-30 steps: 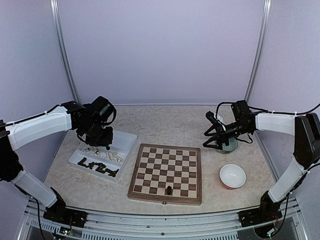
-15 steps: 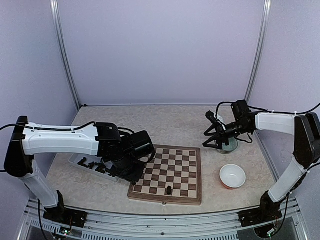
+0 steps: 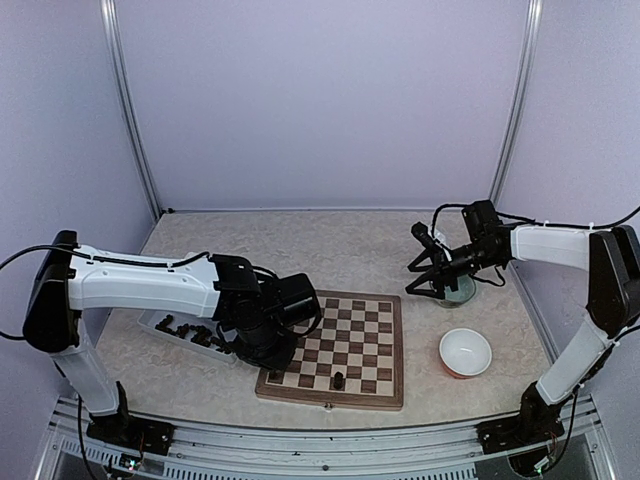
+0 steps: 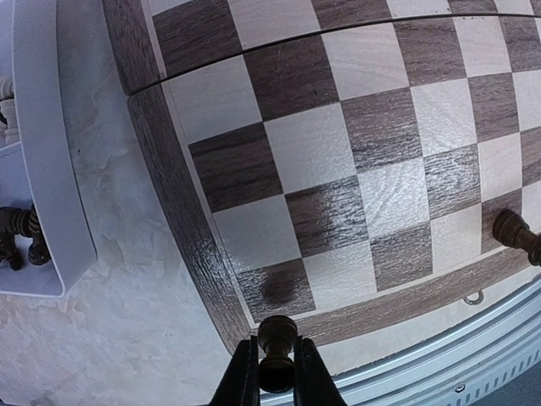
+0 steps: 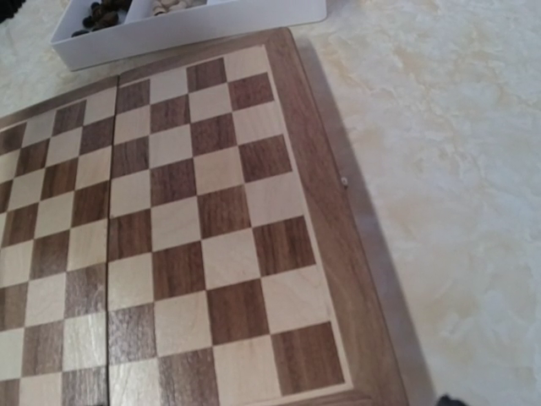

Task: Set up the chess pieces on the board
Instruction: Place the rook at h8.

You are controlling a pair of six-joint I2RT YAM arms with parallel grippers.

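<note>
The board (image 3: 345, 330) lies in the middle of the table, and one dark chess piece (image 3: 339, 380) stands on its near row. My left gripper (image 3: 270, 362) hangs over the board's near-left corner. In the left wrist view the gripper (image 4: 276, 348) is shut on a dark chess piece (image 4: 277, 334), just above the corner's border, and the standing piece (image 4: 516, 234) shows at the right. My right gripper (image 3: 420, 272) is open and empty, held above the table to the right of the board (image 5: 194, 211); its fingers are out of the right wrist view.
A white tray (image 3: 163, 322) with dark chess pieces (image 4: 17, 233) sits left of the board, partly under my left arm. A white bowl (image 3: 465, 352) stands right of the board. A small glass dish (image 3: 460, 291) lies under the right wrist.
My left arm has swung from the tray to the board's near-left corner with the dark piece in its jaws. The right arm has not moved.
</note>
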